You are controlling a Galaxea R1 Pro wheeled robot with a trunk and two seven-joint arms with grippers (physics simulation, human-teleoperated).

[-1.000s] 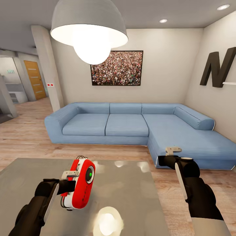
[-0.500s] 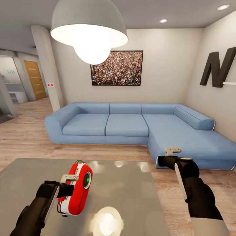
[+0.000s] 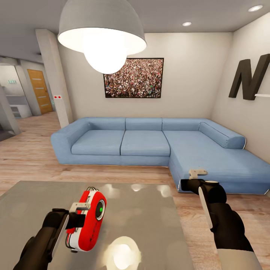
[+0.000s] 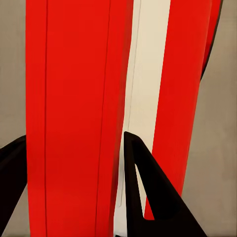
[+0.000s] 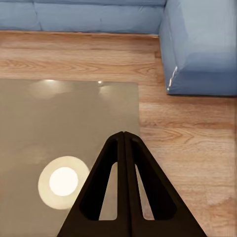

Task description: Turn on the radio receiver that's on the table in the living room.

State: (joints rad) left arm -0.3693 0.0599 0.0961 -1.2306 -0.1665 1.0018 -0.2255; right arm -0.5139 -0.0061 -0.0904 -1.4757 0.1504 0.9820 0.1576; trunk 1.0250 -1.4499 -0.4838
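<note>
One gripper, your left (image 3: 77, 217), pinches the radio (image 3: 89, 221) just above the table (image 3: 150, 221), so the grasp step is in hand and the green light on its dial shows it's switched on, while your right gripper (image 5: 124, 185), fingers pressed together, hangs idle off to the side.

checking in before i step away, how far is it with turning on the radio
Done: the robot is at the table in the living room, and the left gripper is shut on the radio receiver. In hand: holding it tilted above the tabletop. Left: nothing, the green light shows it switched on. The right gripper is shut and empty.
</note>
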